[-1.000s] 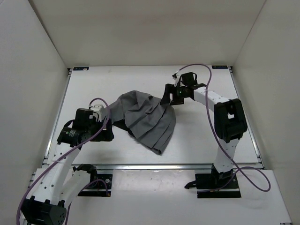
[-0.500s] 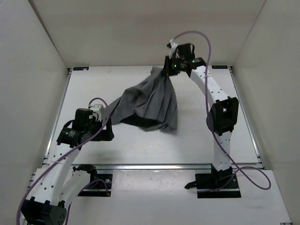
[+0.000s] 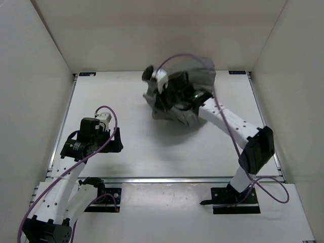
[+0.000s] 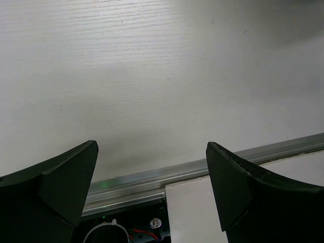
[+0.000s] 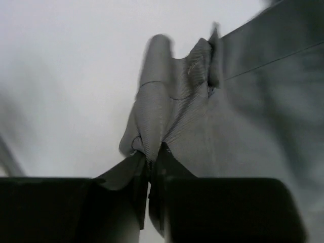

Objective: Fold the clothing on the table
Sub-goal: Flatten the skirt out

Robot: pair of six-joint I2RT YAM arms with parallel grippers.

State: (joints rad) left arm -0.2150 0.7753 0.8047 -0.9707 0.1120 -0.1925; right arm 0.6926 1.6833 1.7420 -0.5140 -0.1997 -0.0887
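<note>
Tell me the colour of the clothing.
The clothing is dark grey; the right wrist view shows it best.

Top view: clothing [image 3: 202, 68] smeared by blur, pleats and band unreadable; right gripper [image 5: 151, 182] indistinguishable among dark fabric there. Right wrist view: clothing runs off top and right edges. Left wrist view: left gripper [image 4: 152, 147] fingers cut by bottom edge.

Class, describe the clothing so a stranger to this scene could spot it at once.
Start at the white table and look toward its far edge, right of centre. There the right gripper is shut on the clothing, holding it bunched above the surface. It is the only soft, dark grey fabric in view.
</note>
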